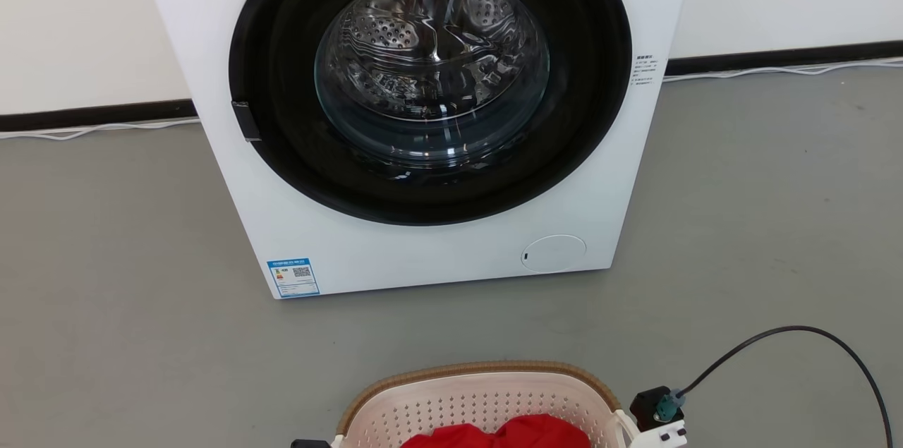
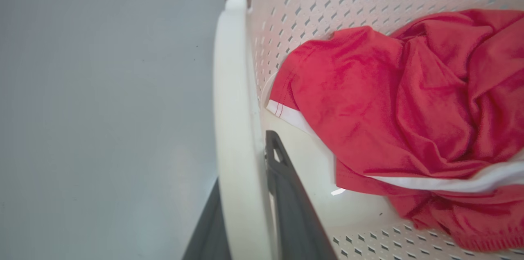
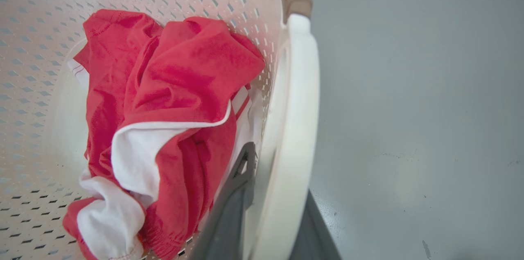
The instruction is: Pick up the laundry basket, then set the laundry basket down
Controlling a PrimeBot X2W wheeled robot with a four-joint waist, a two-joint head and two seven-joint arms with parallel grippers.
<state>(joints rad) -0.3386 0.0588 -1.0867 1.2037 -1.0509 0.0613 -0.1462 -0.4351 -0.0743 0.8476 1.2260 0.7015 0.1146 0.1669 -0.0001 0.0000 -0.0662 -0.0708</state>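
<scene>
So the laundry basket (image 1: 480, 369) sits right at the bottom edge of the head view, over the grey floor (image 1: 106, 257) and well apart from the big white washing machine (image 1: 395, 257), whose round dark-ringed glass door faces the camera. There's a crumpled red garment (image 2: 389, 100) with white trim lying inside the basket, bunched up against the perforated wall. The left gripper (image 2: 245, 161) is clamped on the basket's left handle (image 2: 233, 88): in the left wrist view one dark finger runs along the inner side of the white loop and the other along the outer side, with the loop pinched between them. Same deal on the other side: the right gripper (image 3: 278, 170) grips the right handle (image 3: 301, 88), one finger inside next to the cloth, one outside over the floor. The brown woven rim meets the top of each handle. A black cable (image 1: 797, 329) arcs over the floor from the right wrist, just beside the basket's right corner. Honestly can't tell whether the basket rests on the floor or hangs a bit above it, since its bottom is out of sight.
</scene>
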